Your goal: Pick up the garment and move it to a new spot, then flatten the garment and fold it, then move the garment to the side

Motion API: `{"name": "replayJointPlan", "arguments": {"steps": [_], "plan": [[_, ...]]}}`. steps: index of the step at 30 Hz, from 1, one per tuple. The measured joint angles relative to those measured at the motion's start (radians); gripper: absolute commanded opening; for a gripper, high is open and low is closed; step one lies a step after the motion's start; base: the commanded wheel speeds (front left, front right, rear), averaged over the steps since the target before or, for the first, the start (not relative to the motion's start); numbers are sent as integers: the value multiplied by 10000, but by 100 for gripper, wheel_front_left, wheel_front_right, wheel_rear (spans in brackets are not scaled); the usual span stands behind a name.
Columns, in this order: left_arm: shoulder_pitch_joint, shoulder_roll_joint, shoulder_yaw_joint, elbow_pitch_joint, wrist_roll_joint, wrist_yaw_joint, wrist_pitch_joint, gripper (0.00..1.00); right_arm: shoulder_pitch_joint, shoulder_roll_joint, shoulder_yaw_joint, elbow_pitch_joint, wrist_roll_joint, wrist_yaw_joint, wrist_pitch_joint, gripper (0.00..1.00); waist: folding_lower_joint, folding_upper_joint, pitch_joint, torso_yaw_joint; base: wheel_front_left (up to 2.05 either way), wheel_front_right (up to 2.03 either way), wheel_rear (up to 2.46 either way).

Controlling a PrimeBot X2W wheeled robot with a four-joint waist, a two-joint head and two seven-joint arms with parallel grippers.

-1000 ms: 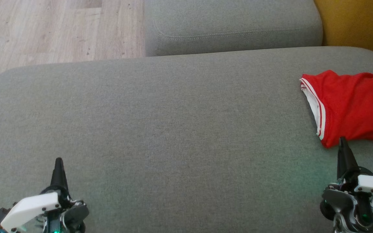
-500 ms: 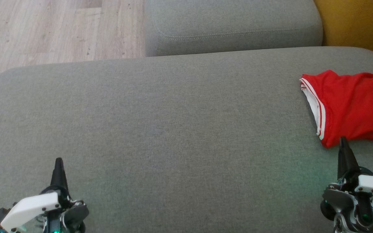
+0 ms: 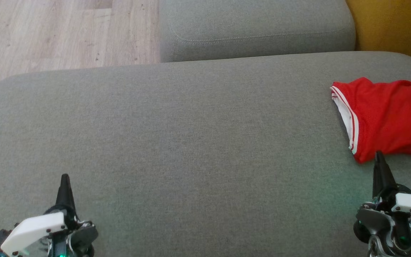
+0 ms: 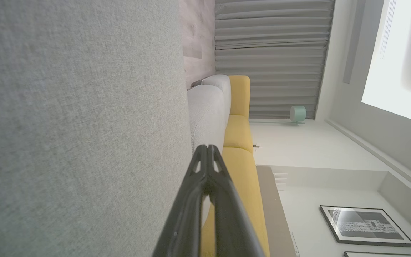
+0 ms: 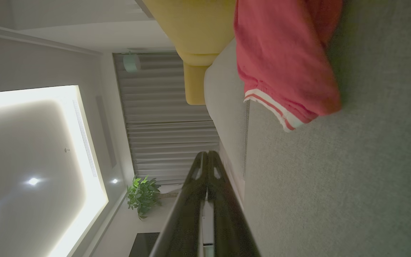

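2 tools closed, empty: left tool [image 3: 64,177], right tool [image 3: 378,154] beside garment [image 3: 387,117] (right wrist: plant [image 5: 143,194]).

Far right on cushion [image 3: 191,142], garment [image 3: 387,117]; second cushion [image 3: 255,28] behind, floor [image 3: 48,32] rear-left

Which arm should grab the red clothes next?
The right one, probably. The right pincer sits just short of the red garment, while the left pincer is far across the sofa. Both are shut.

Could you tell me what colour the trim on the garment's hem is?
White with thin red stripes on the red garment; clearest in the head view.
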Motion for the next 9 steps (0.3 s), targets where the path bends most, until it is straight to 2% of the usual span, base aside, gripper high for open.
{"name": "replayJointPlan", "arguments": {"steps": [9], "plan": [[0,-6,6,0,0,0,0,0,0,2,-29,0,0,0,75,0,0,0,0,0,0,0,0]]}}
